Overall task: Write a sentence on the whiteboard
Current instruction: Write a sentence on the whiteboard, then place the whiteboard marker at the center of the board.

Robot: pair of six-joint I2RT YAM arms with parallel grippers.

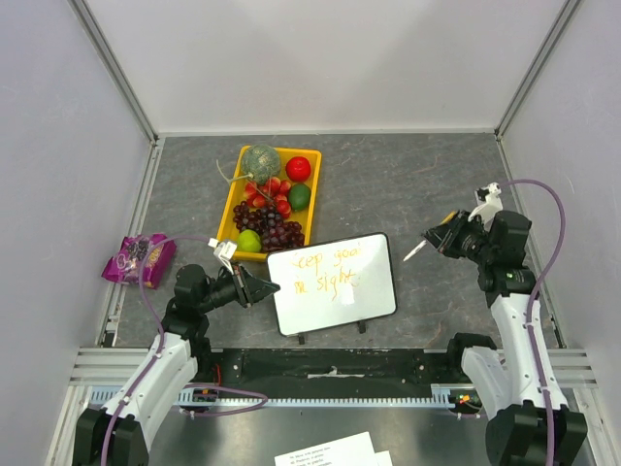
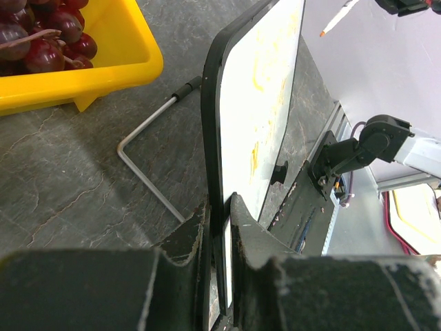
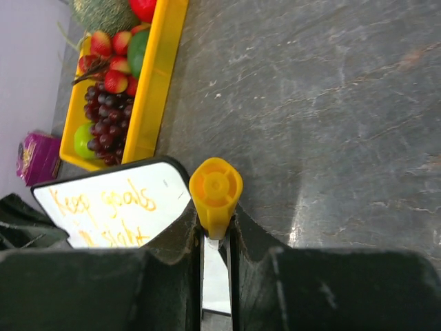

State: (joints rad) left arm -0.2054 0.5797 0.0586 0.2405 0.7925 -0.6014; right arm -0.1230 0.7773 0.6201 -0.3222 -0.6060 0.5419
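There's the whiteboard (image 1: 332,283): small, glossy white, rounded corners, thin dark frame, propped on two little black feet at the near middle of the tabletop (image 1: 417,184). Across it runs the sentence (image 1: 328,270) in orange marker, two short lines, roughly "keep goals in sight". Just past the board's far left corner sits a yellow tray (image 1: 315,199) of fruit: grapes, strawberries, limes. A purple packet (image 1: 139,258) lies out at the left, and printed paper sheets (image 1: 330,451) sit beyond the near edge. The left end effector (image 2: 219,207) is clamped on the board's left edge, the frame pinched between both fingers. The right end effector (image 1: 441,236) hovers to the board's right, apart from it, closed around a marker (image 1: 417,250) whose tip points towards the board
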